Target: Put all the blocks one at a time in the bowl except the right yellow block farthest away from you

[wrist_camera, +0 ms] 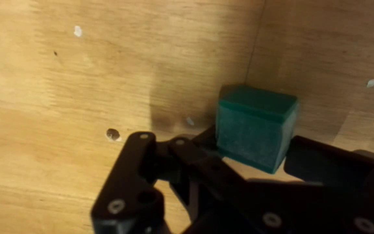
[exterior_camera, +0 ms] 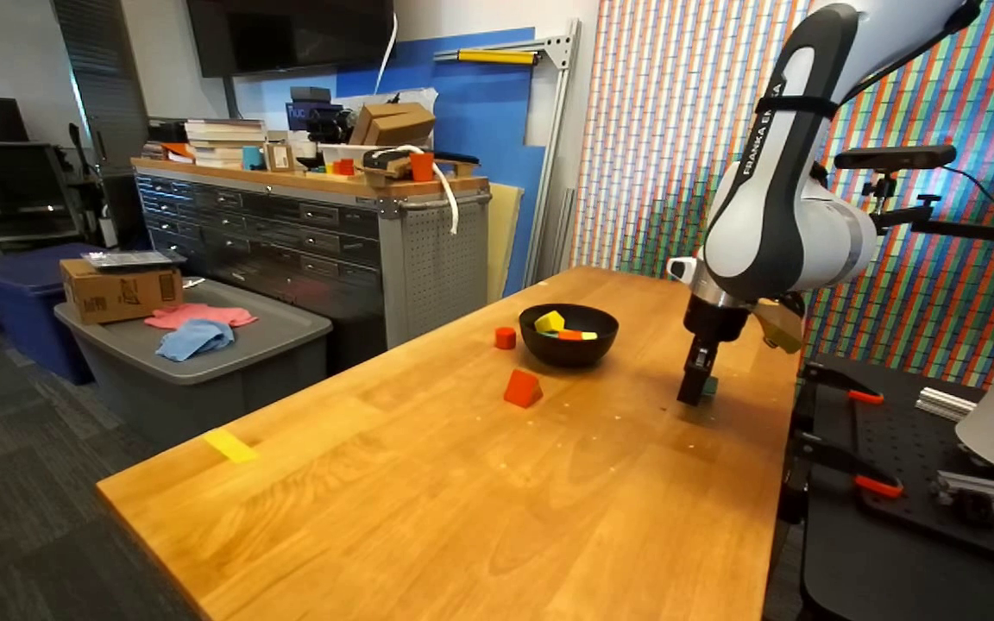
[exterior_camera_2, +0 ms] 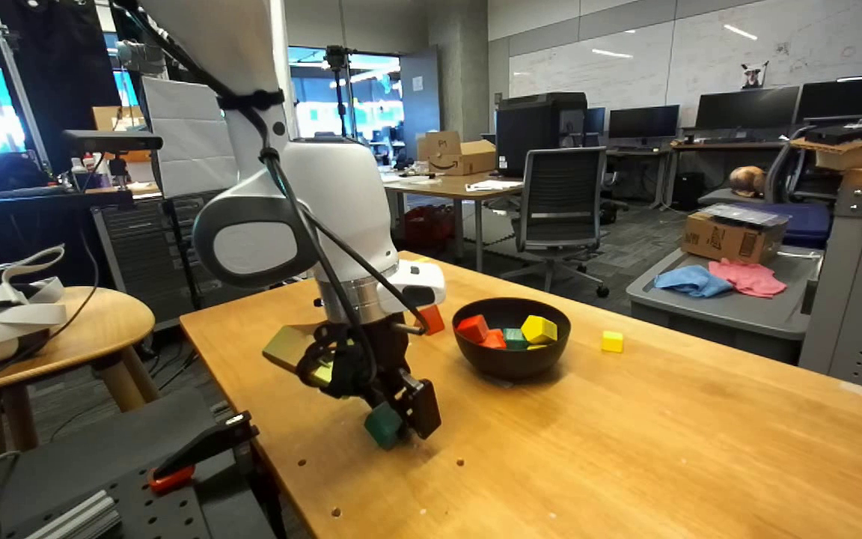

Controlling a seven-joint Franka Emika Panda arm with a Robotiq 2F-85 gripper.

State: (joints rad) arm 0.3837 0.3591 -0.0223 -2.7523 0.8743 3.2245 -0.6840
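Nearest, at the edge of the wooden table (exterior_camera_2: 625, 464), a black clamp (exterior_camera_2: 205, 451) with a red tip sits on a dark stand (exterior_camera_2: 132, 427). Just past it the gripper (wrist_camera: 252, 143) is low over the wood. In the wrist view its jaws are fairly narrow, with a green block (wrist_camera: 247, 133) between the dark fingers (wrist_camera: 323, 159). The block looks tilted; both fingers are against it or just beside it, and I cannot tell whether it is firmly held, nor whether it touches the table.

Well apart from the gripper, a black bowl (exterior_camera_2: 513, 367) stands upright on the table. In it lie two red blocks (exterior_camera_2: 472, 328), another green block (exterior_camera_2: 515, 339) and a yellow block (exterior_camera_2: 539, 329); a bit of yellow shows low beside that one, too hidden to make out. A red block with a slanted face (exterior_camera: 523, 388) rests near the bowl in both exterior views. A smaller red block (exterior_camera: 506, 337) sits just beside the bowl in an exterior view. In an exterior view another yellow block (exterior_camera_2: 612, 342) lies on the table near the bowl, on the side toward a grey bin (exterior_camera_2: 723, 320).

Beyond the table, a blue cloth (exterior_camera_2: 693, 280) and a pink cloth (exterior_camera_2: 747, 277) lie on the bin's lid, in front of a cardboard box (exterior_camera_2: 726, 238). Farther back, monitors (exterior_camera_2: 644, 123) stand before a whiteboard (exterior_camera_2: 670, 67).
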